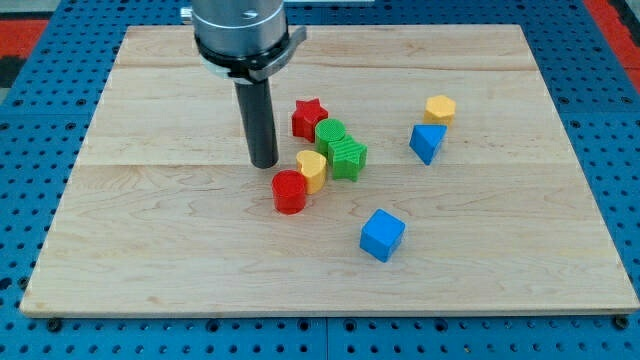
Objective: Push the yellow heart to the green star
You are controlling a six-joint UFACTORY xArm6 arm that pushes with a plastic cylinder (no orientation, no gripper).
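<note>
Blue cube (382, 235) nearest view's bottom; rod upright, my tip (263, 164) just left of yellow heart (312, 170) (touching green star (348, 158)); no claw fitted.

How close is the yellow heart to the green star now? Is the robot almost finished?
Nearly done, it seems. The yellow heart already sits right against the green star, apparently touching its left side. My tip rests on the board just left of the heart, with a small gap between them. A red block sits against the heart's lower left. What's left: maybe one small nudge, or nothing.
</note>
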